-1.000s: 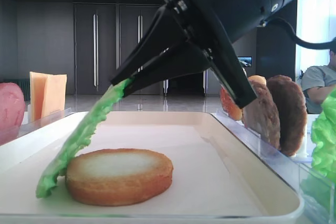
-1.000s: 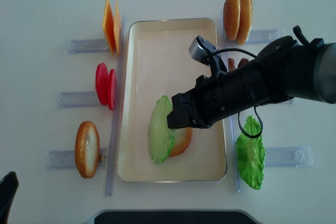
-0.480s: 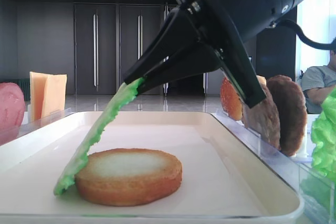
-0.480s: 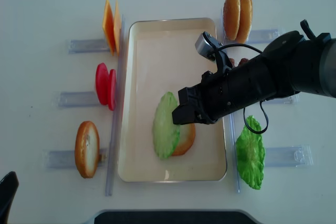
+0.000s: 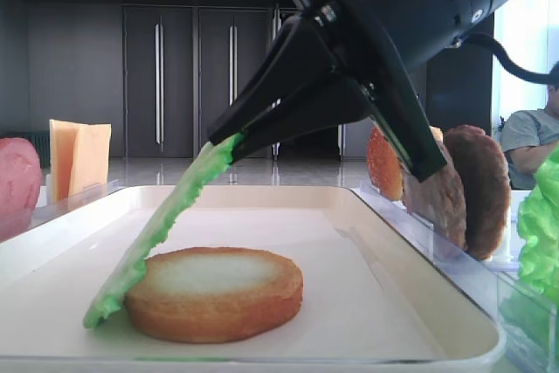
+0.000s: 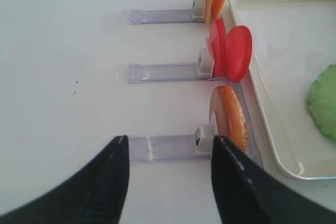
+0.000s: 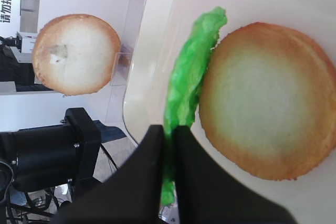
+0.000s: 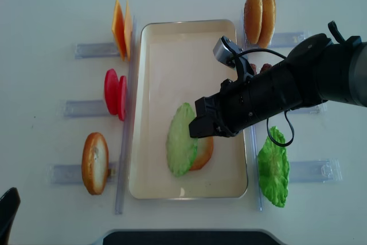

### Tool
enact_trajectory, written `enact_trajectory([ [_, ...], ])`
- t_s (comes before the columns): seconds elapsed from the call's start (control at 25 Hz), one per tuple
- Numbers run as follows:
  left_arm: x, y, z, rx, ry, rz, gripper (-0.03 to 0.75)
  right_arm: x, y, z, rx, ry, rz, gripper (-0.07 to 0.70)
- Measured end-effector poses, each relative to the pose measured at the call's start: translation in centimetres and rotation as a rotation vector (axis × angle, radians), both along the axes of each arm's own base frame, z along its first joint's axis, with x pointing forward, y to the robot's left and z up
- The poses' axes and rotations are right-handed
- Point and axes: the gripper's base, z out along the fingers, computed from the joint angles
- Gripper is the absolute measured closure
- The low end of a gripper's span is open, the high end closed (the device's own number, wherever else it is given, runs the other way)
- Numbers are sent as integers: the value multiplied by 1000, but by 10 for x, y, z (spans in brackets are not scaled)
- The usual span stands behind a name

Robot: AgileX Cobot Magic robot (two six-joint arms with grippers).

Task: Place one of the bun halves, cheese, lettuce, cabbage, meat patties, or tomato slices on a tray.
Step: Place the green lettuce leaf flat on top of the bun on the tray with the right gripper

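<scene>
The cream tray [image 8: 172, 44] holds a toasted bun half [image 8: 205, 153] lying flat [image 5: 214, 290]. My right gripper [image 8: 198, 125] is shut on the rim of a green lettuce disc [image 8: 181, 142]. The lettuce [image 5: 162, 229] hangs tilted, its lower edge on the tray floor and its face leaning on the bun's left side. In the right wrist view the black fingers [image 7: 152, 145] pinch the lettuce [image 7: 191, 72] beside the bun [image 7: 268, 98]. My left gripper [image 6: 169, 139] stands open above the bare table, left of the tray, with nothing in it.
Clear racks flank the tray. On the left stand cheese [image 8: 120, 27], tomato slices [image 8: 114, 93] and a bun half [image 8: 94, 162]. On the right stand two buns [image 8: 259, 16], meat patties [image 5: 463, 185] and another lettuce [image 8: 273, 167].
The right gripper has shifted slightly right and toward the tray's far end with the lettuce. The bun half slid a little the same way. Since half a second ago almost nothing moved.
</scene>
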Motion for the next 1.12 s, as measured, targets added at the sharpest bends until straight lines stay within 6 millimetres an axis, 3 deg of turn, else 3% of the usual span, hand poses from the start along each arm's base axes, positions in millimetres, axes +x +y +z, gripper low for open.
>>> enact_trajectory([
  [0.44, 0, 0, 0, 0, 0, 0, 325, -2, -2, -3, -39, -20, 41, 597],
  [0.64, 0, 0, 0, 0, 0, 0, 325, -2, -3, -4, -48, -24, 47, 562],
  [1.12, 0, 0, 0, 0, 0, 0, 325, -2, -3, -4, -56, -31, 44, 287],
])
